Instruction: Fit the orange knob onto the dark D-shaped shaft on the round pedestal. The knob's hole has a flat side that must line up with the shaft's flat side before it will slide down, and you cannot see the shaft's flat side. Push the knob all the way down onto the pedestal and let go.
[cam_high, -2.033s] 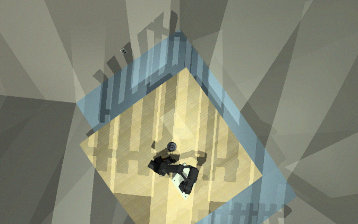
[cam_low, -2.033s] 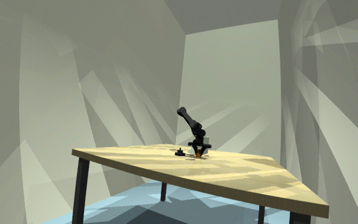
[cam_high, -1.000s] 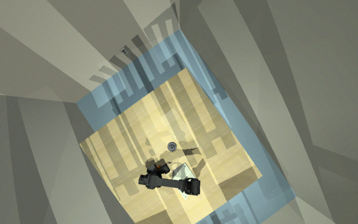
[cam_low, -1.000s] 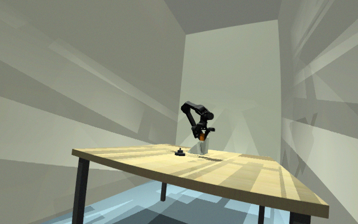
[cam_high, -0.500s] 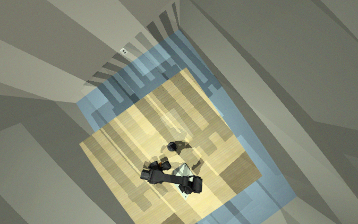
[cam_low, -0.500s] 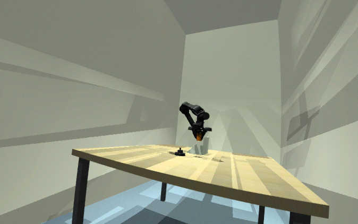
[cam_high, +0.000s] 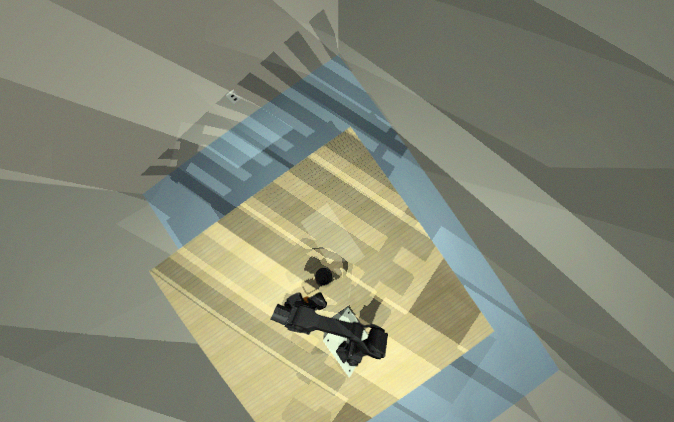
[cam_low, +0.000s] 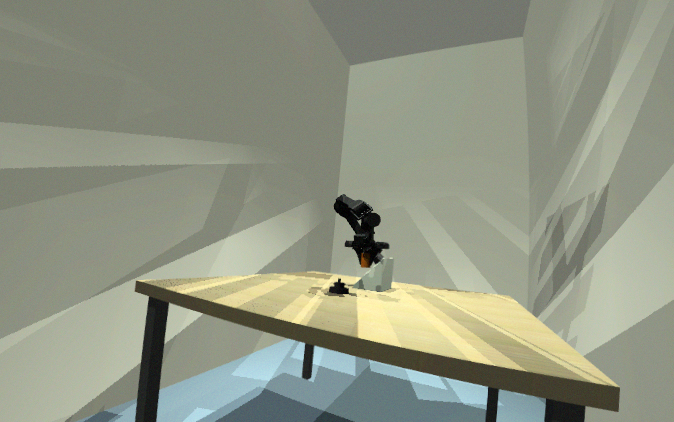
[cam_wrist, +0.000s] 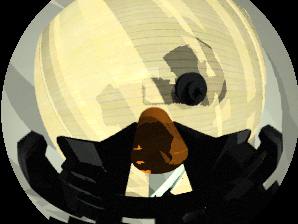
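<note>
The orange knob is held above the table, clear of the wood. My gripper is shut on the knob, one finger on each side. The dark round pedestal stands on the table with its thin shaft pointing up. In the wrist view it lies beyond the knob and to the right, and the knob is apart from it. The knob's hole and its flat side are hidden, and the shaft's flat side cannot be made out.
The pale base plate is under the arm's base, close behind the gripper. The wooden table carries hard-edged shadows and light bands. The pedestal is the nearest obstacle to the held knob.
</note>
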